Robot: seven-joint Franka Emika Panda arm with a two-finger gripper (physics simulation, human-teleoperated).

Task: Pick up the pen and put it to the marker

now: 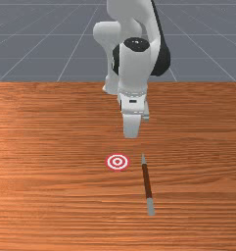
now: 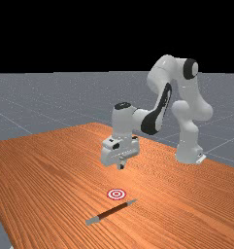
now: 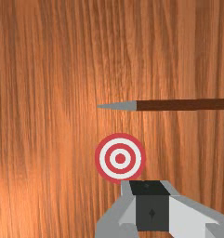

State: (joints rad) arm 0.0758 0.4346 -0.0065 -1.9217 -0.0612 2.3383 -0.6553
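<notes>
The fingers [image 3: 161,214] stood together, gripping nothing, above the surface [image 3: 48,60]; the pen [image 3: 183,105] lay beyond the marker [image 3: 120,158] from them, so pickup and placing both remained.

Patchy glare (mild) on tabletop [image 2: 155,180]

Table [image 1: 41,147]: wood, orange-brown; streaked grain running along the top, surface looking smooth and catching a soft, satin sheen in the far and wrist views.
Pen [image 1: 147,184]: barrel showing a reddish-brown, wood-like colour and a smooth, rather matt finish; pointed tip [image 3: 128,106] and butt end [image 1: 150,207] looking plain grey, possibly metal.
Marker [image 3: 120,158]: red and white rings, lying flat, looking matt and smooth, like print.
Arm [image 2: 188,138]: white shell resembling smooth plastic, showing gentle highlights; black joint cover [image 2: 151,124] looking darker and smooth.
Gripper [image 2: 121,166]: housing presenting the same white, plastic-like finish.
</notes>
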